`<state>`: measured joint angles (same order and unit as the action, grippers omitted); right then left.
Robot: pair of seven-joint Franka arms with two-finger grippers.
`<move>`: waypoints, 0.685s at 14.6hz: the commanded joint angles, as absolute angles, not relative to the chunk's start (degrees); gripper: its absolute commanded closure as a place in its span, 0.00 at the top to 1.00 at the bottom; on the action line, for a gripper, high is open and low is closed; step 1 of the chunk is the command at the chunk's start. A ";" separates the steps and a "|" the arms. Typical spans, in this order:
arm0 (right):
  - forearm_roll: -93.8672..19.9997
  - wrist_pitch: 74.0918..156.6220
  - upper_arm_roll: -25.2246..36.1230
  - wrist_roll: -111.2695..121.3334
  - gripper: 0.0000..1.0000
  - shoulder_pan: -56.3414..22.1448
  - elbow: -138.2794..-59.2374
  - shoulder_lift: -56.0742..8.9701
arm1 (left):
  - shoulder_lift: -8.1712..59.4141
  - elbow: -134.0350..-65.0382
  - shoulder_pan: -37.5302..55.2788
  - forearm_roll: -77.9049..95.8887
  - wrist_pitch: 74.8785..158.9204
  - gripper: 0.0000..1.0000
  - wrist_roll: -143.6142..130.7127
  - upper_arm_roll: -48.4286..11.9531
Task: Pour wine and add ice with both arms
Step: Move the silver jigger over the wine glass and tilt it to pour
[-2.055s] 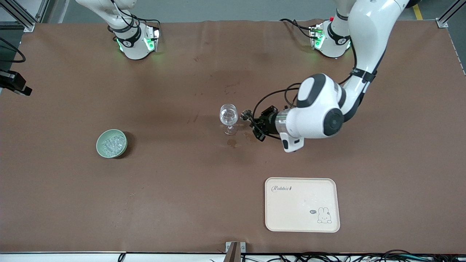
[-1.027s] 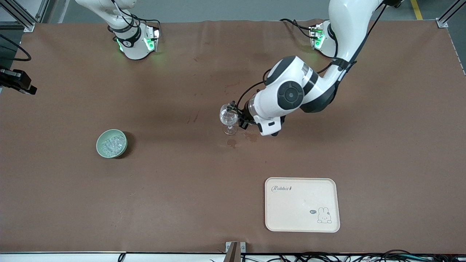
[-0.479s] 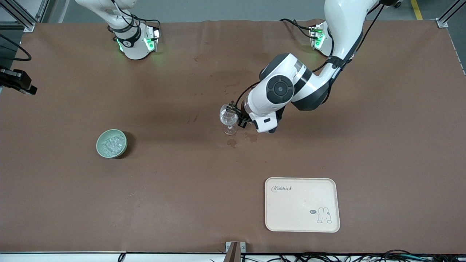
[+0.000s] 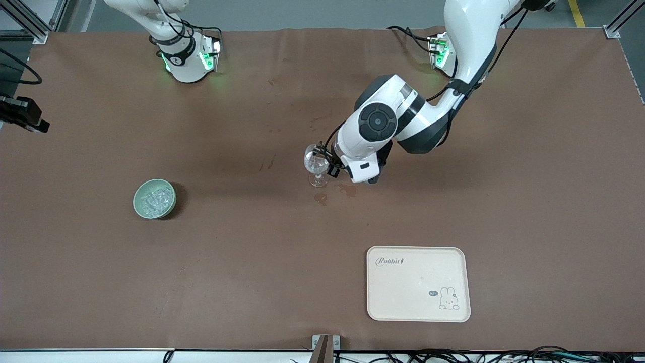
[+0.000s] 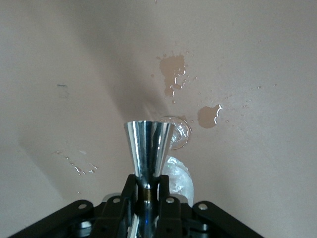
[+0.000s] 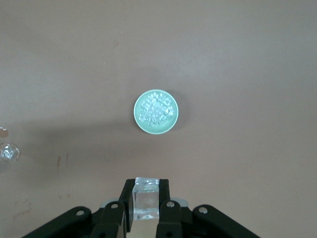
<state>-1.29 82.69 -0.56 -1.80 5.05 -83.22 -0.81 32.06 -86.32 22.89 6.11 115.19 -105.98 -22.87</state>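
Note:
A clear stemmed glass (image 4: 316,162) stands mid-table. My left gripper (image 4: 326,157) is beside its rim, shut on a chrome jigger (image 5: 147,146) whose flared mouth tips over the glass (image 5: 179,179). Wine is not visible to me. Ice (image 4: 154,198) fills a pale green bowl (image 4: 135,201) toward the right arm's end. In the right wrist view my right gripper (image 6: 146,198) hangs high over the table, shut on a clear ice cube (image 6: 146,200), with the bowl (image 6: 137,113) of ice (image 6: 155,109) below. The front view shows that arm's base and, at the left edge, its gripper.
Wet brown stains (image 4: 321,198) lie on the brown table cover beside the glass, nearer the front camera, also in the left wrist view as stains (image 5: 208,116). A cream tray (image 4: 403,292) with a rabbit print sits near the front edge, toward the left arm's end.
The left arm has swung in from its own end of the table and brought the jigger to the glass's rim. In the last second it only shifted slightly. Bowl and tray have not moved.

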 commanded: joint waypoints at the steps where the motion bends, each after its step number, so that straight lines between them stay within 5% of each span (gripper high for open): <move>1: -1.32 83.67 -1.05 -0.79 0.01 5.89 -83.06 -0.88 | 32.87 -84.81 23.99 3.88 114.96 0.00 -107.14 -22.50; 6: -0.09 83.58 -1.32 1.31 0.01 5.80 -83.06 -0.97 | 32.96 -83.77 22.95 4.48 114.87 0.00 -106.79 -22.50; 10: -0.18 83.41 -1.32 1.32 0.01 5.71 -83.06 -0.88 | 32.87 -82.18 17.77 20.61 114.79 0.00 -95.66 -22.68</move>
<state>-0.94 83.37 -0.58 0.57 5.07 -83.22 -0.89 32.53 -83.63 20.41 13.43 115.24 -101.52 -22.46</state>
